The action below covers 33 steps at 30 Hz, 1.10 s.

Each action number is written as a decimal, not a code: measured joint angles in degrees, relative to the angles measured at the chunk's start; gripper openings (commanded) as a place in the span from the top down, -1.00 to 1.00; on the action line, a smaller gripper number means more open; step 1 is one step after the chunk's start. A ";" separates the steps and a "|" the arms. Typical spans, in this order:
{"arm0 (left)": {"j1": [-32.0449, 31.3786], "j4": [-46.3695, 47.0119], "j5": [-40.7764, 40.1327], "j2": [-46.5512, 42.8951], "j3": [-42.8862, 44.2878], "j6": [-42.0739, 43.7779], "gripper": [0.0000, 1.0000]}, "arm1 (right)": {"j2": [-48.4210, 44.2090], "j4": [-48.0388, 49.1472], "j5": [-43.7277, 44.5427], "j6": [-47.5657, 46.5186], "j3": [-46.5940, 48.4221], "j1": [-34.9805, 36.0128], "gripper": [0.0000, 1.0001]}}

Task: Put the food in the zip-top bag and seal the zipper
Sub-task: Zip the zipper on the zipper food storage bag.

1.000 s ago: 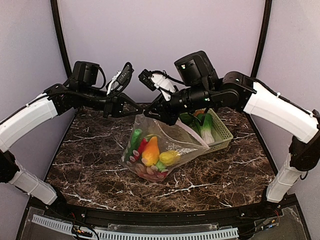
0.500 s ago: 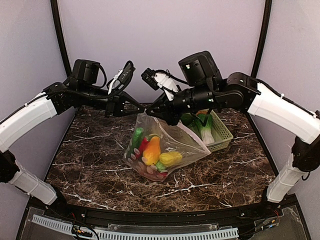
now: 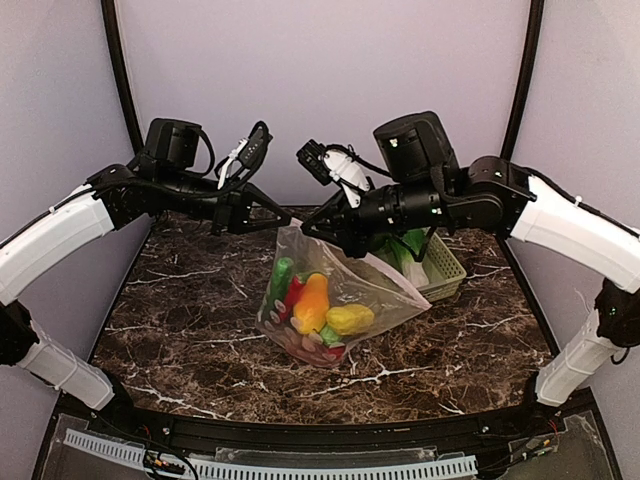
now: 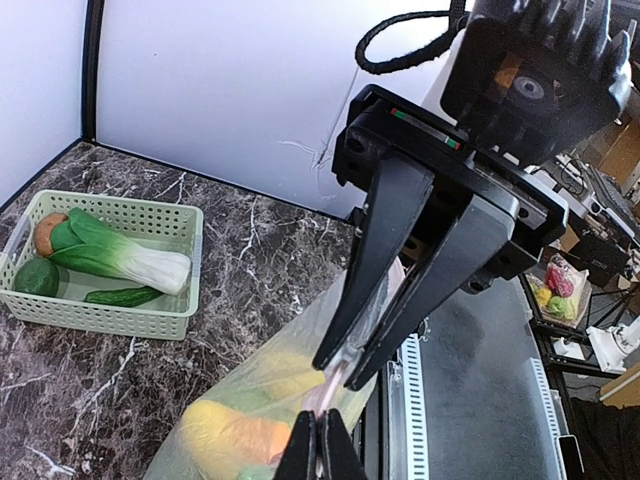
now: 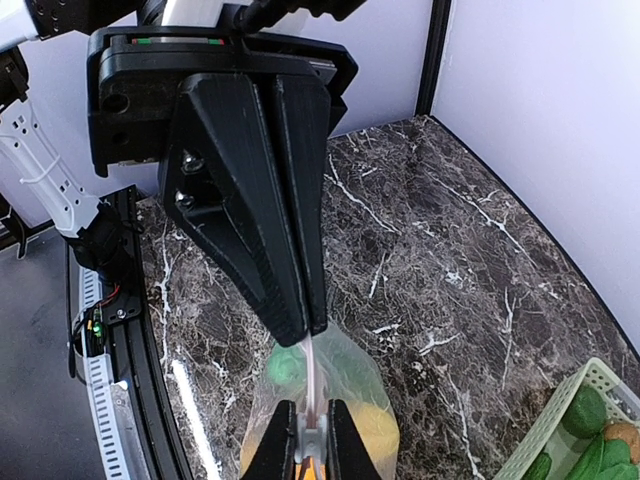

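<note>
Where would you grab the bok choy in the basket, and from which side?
Probably the white stalk end of the bok choy, from straight above, pinching across its width. It lies flat along the green basket; the leafy end is crowded by other pieces, and the cucumber lies close alongside, so a side approach looks blocked.

Soft, even light fills all three views, fairly bright, with no hard shadows. The walls read pale lavender. The top view bows at its edges, where the black frame posts (image 3: 118, 70) curve. In the left wrist view the zip-top bag (image 4: 270, 370), low in the frame, is blurred, while the basket (image 4: 100, 315) at left is sharp.
</note>
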 measured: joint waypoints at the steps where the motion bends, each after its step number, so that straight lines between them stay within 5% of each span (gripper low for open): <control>1: 0.00 0.00 -0.17 0.00 0.00 0.00 0.99 | -0.37 0.00 0.07 0.22 -0.46 0.00 0.84; 24: 0.00 -1.36 -3.26 0.00 0.00 0.85 0.99 | -3.65 5.35 0.87 4.42 -6.82 0.00 0.82; 33: 2.23 -2.34 -6.47 -0.02 0.00 0.92 0.99 | -5.18 -0.13 1.31 4.68 -7.23 -0.11 0.83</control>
